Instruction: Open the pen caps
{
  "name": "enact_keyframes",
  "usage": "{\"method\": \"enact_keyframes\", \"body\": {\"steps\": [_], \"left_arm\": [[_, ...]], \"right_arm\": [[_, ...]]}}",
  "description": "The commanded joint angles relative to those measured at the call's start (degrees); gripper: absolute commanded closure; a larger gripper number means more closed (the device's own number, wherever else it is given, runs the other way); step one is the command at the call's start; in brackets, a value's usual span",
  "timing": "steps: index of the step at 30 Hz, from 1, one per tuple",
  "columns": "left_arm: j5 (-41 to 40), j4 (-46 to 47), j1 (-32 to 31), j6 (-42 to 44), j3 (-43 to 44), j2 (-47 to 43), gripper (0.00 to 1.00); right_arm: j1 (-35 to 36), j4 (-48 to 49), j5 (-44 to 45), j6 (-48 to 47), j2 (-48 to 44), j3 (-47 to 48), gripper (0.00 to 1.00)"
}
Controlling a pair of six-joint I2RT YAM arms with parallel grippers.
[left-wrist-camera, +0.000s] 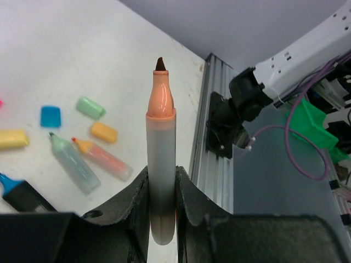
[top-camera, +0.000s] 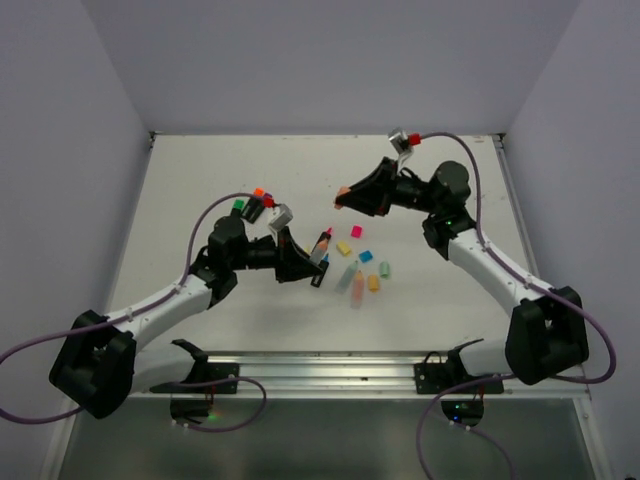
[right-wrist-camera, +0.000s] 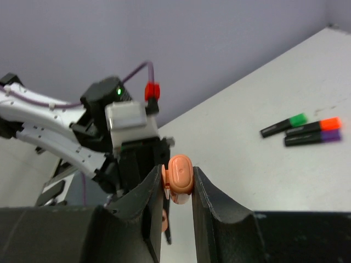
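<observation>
My left gripper [left-wrist-camera: 162,178] is shut on an uncapped pen [left-wrist-camera: 161,148] with a translucent grey body, a peach neck and a dark tip; the pen stands out past the fingers. From above, that pen [top-camera: 323,245] is held over the table's middle by the left gripper [top-camera: 305,262]. My right gripper [right-wrist-camera: 179,176] is shut on a peach pen cap [right-wrist-camera: 180,174], apart from the pen. In the top view the right gripper [top-camera: 347,201] holds the cap [top-camera: 341,195] a short way up and right of the pen.
Loose caps lie on the table: blue [left-wrist-camera: 50,116], mint [left-wrist-camera: 90,108], orange [left-wrist-camera: 103,132], yellow [left-wrist-camera: 12,138], pink [top-camera: 356,232]. Uncapped mint [left-wrist-camera: 71,163] and peach [left-wrist-camera: 102,159] pens and a blue-tipped black pen [left-wrist-camera: 19,194] lie beside them. Three capped black pens [right-wrist-camera: 307,129] lie farther left.
</observation>
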Motion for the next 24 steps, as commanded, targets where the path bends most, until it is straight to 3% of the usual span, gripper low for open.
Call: {"method": "enact_keyframes", "body": {"steps": [1,12,20,24], "left_arm": [[3.49,1.55,0.09,-3.35,-4.59,-1.74,1.00],[1.73,0.86,-1.67,-3.62,-4.43,0.11,1.00],[-7.75,-7.23,-1.49,-0.02,0.14,1.68,1.00],[-15.39,-14.07,-1.40,2.35,4.09,4.06,1.00]], "right_arm": [[-4.39,3.69,2.96,0.08,-2.06,6.35,1.00],[-5.36,0.27,4.72,-2.28,-3.02,11.36,1.00],[-5.36,-14.48,9.37,-11.93,-5.31,8.99,1.00],[-5.36,-24.94,16.38,-17.40,-5.58,8.99,1.00]]}}
